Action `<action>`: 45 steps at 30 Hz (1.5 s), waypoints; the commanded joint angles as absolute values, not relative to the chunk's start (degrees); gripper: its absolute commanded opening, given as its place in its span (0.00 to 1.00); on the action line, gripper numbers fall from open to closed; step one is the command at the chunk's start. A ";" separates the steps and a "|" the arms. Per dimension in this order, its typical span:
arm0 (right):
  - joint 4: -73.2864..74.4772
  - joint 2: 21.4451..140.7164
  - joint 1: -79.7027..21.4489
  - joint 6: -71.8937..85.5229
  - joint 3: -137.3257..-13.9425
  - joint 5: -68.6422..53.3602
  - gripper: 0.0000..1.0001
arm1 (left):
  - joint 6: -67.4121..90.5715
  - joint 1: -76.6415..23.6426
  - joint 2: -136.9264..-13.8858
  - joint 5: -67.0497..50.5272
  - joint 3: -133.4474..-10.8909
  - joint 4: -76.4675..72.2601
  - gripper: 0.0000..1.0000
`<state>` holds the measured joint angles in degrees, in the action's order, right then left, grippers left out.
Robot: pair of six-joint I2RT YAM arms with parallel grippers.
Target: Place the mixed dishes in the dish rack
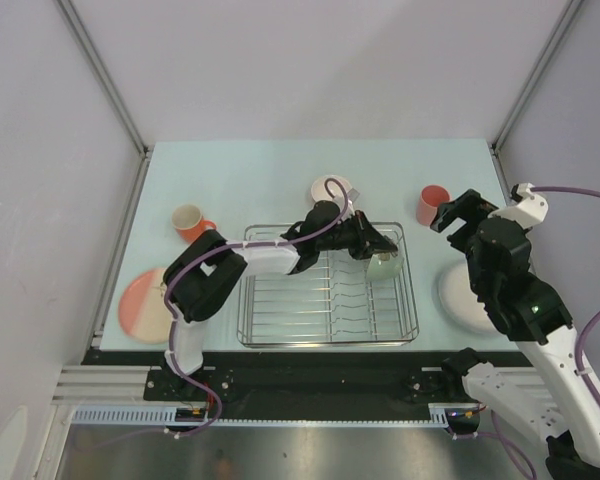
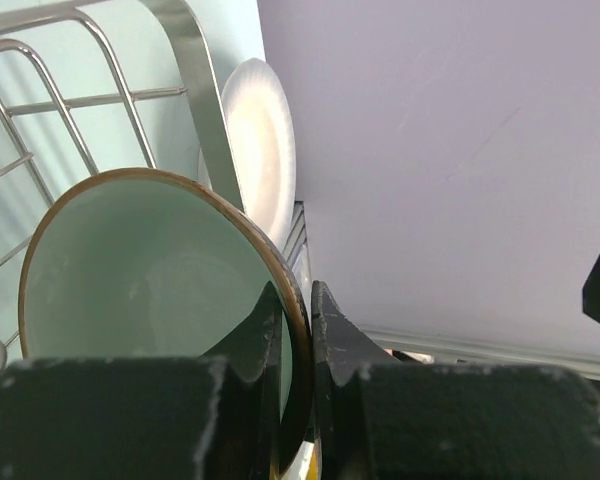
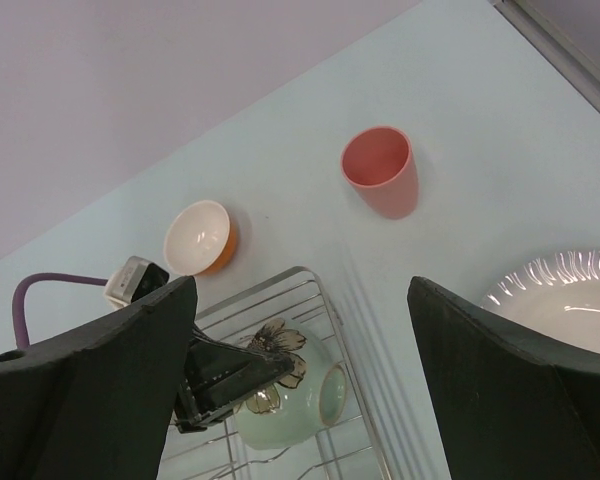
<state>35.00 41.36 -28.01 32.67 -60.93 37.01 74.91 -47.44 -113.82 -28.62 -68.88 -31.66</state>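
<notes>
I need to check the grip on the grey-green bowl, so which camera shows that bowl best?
Left wrist: the grey-green bowl fills the frame, inside facing the camera, its rim pinched by the left gripper. Right wrist shows its flowered outside at the dish rack corner. Top external shows it small, partly hidden by the gripper.

The pale table (image 1: 240, 165) carries 6 things: rack (image 1: 328, 342), mug (image 1: 190, 222), pink plate (image 1: 140, 305), orange bowl (image 3: 198, 237), pink cup (image 1: 432, 205), white plate (image 1: 460, 300).

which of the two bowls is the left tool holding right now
The grey-green bowl, pinched at its rim by the left tool at the rack's far right corner. The orange bowl with white inside sits free behind the rack.
</notes>
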 commanded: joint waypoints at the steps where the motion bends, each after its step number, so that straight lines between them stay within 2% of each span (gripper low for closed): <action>1: 34.63 41.13 -28.30 34.01 -62.05 37.18 0.93 | 73.30 -47.72 -111.63 -27.43 -69.09 -35.77 0.03; 3: 34.28 41.57 -28.30 34.10 -61.70 36.74 0.93 | 73.13 -47.72 -111.45 -27.25 -68.38 -35.86 0.16; 6: 34.10 41.84 -28.30 34.28 -61.52 36.30 0.93 | 73.04 -47.72 -111.36 -26.98 -67.77 -36.65 0.17; 8: 34.27 41.75 -28.39 34.19 -61.35 36.12 0.93 | 73.21 -47.72 -111.27 -26.81 -67.50 -36.48 0.26; 9: 34.45 41.57 -28.30 34.28 -61.17 36.21 0.94 | 73.30 -47.72 -111.27 -26.63 -67.33 -36.65 0.53; 11: 34.72 41.31 -28.39 34.45 -60.91 36.21 0.94 | 73.48 -47.72 -111.27 -26.54 -66.71 -37.70 0.65; 12: 34.63 41.22 -28.21 34.45 -60.82 36.21 0.94 | 73.39 -47.72 -111.18 -26.54 -66.71 -37.71 0.78; 13: 34.54 41.05 -28.21 34.45 -60.47 36.21 0.94 | 73.21 -47.72 -111.01 -26.46 -66.80 -37.62 0.87; 16: 34.37 41.13 -28.21 34.63 -60.03 35.77 0.95 | 72.86 -47.72 -110.48 -26.89 -67.06 -37.62 1.00; 22: 33.14 42.54 -28.21 34.72 -59.68 34.54 0.95 | 71.99 -47.20 -108.02 -29.52 -68.20 -34.46 1.00; 28: 37.34 50.79 -28.65 35.33 -63.10 34.36 0.92 | 69.53 -42.46 -102.84 -35.41 -69.52 -28.32 1.00; 31: 40.51 55.80 -32.94 35.51 -64.60 38.30 0.91 | 64.54 -38.07 -99.33 -39.37 -70.66 -22.09 1.00; 36: 43.32 63.97 -45.77 34.54 -67.49 47.97 0.91 | 56.79 -30.78 -94.41 -42.53 -71.02 -11.89 1.00; 41: 51.56 74.78 -50.27 38.49 -70.65 50.09 0.88 | 43.35 -26.81 -89.66 -42.37 -69.35 4.11 1.00; 45: 54.49 77.60 -51.15 41.22 -70.84 50.63 0.79 | 37.97 -23.39 -86.31 -42.54 -65.66 8.87 1.00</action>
